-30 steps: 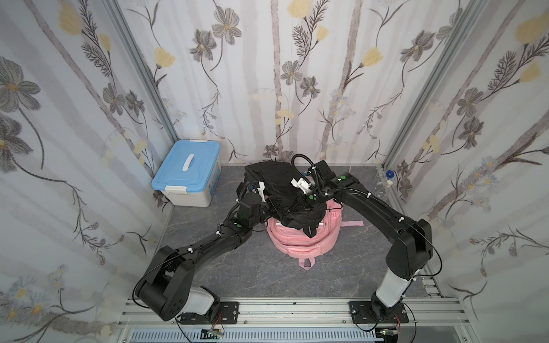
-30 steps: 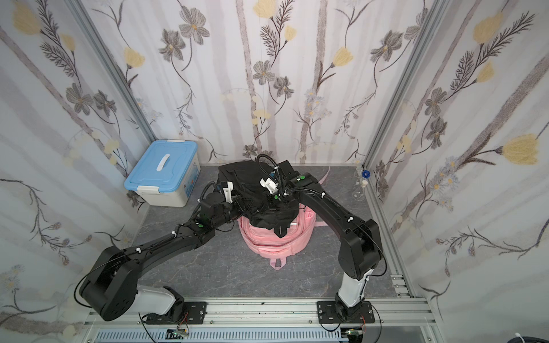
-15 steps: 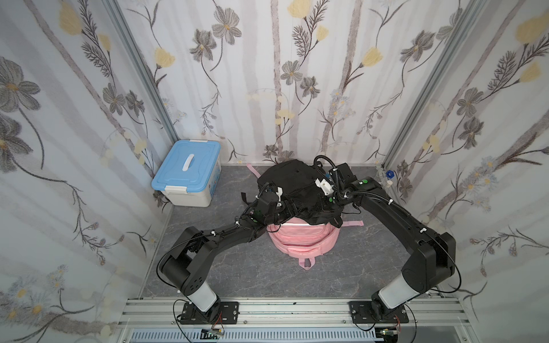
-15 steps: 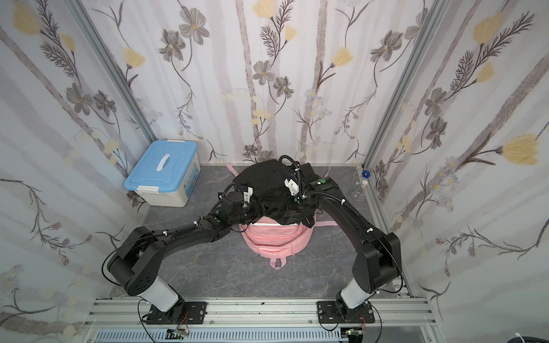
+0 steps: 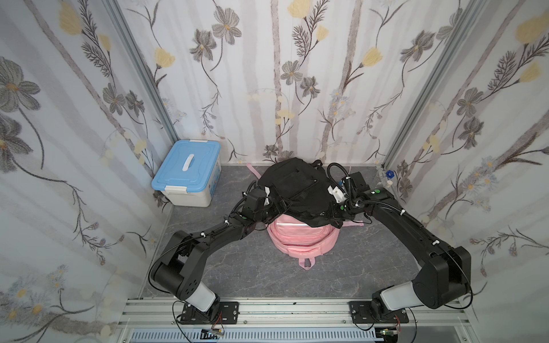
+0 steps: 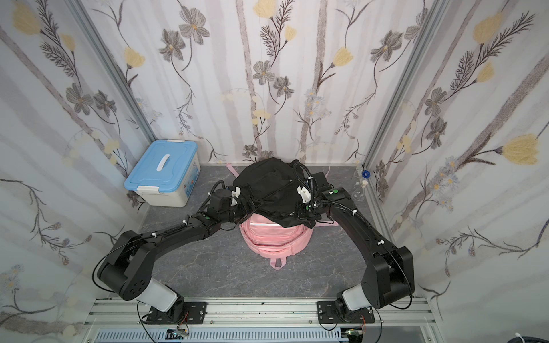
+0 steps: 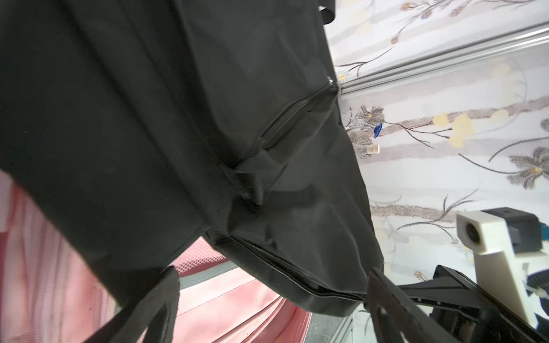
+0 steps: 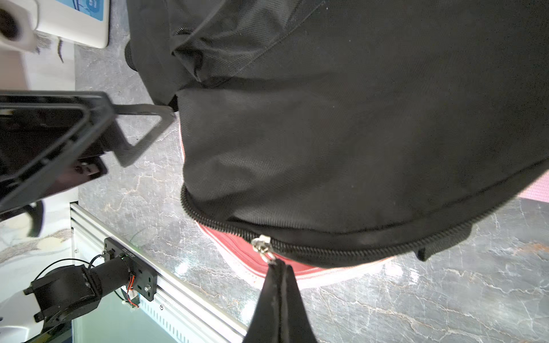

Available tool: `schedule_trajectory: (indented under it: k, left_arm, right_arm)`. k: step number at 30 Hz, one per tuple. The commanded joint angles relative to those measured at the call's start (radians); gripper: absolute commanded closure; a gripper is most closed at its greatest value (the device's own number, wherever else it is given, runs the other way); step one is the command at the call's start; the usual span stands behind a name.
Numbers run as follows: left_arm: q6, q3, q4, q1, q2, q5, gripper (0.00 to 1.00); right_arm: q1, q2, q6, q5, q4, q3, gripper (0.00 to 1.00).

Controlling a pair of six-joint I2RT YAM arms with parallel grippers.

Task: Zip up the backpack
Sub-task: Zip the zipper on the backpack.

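Grey marble tabletop [image 5: 252, 276] is carrying black backpack [image 5: 294, 184], draped over pink backpack [image 5: 300, 237]. Right gripper [image 8: 277, 268] is pinching zipper pull [image 8: 263, 245]; left gripper [image 7: 270, 279] is gaping, empty. Left should probably tension fabric first.

**Left arm** [image 5: 219, 234]: base on the near rail, elbow folded low and outward, forearm slanting inward to the middle; shown in both top views.
**Left gripper** [image 7: 272, 271]: jaws spread wide, its two fingers [image 7: 162, 300] well apart.
**Right arm** [image 5: 416, 231]: base on the near rail, elbow out, forearm angled inward, mirroring the left.
**Right gripper** [image 8: 277, 267]: jaws pressed together, tips meeting on the zipper pull [image 8: 267, 252].
The two grippers face each other, well apart.
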Motion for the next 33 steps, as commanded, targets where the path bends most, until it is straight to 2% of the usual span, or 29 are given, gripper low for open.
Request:
schedule_trajectory:
  k: [1,6,12,24,28,33]
  left_arm:
    - [-0.109,-0.017,0.225,0.009,0.034,0.1,0.08]
    - [-0.197,-0.009,0.369,0.005,0.111,0.126,0.06]
    - [-0.365,-0.018,0.641,0.0,0.279,0.16,0.03]
    - [-0.392,0.025,0.784,-0.006,0.372,0.08,0.02]
    - [-0.418,0.057,0.876,-0.007,0.419,0.058,0.06]
    - [-0.417,0.119,0.906,-0.015,0.44,0.065,0.32]
  right_arm:
    - [-0.005,0.001,0.013,-0.052,0.032,0.013,1.0]
    - [-0.016,0.011,0.019,-0.086,0.037,0.025,1.0]
    - [-0.021,0.008,0.03,-0.119,0.042,0.038,1.0]
    - [-0.024,-0.018,0.064,-0.197,0.041,0.029,1.0]
    - [-0.023,-0.036,0.077,-0.231,0.037,0.007,1.0]
    - [-0.019,-0.058,0.081,-0.257,0.001,-0.005,1.0]
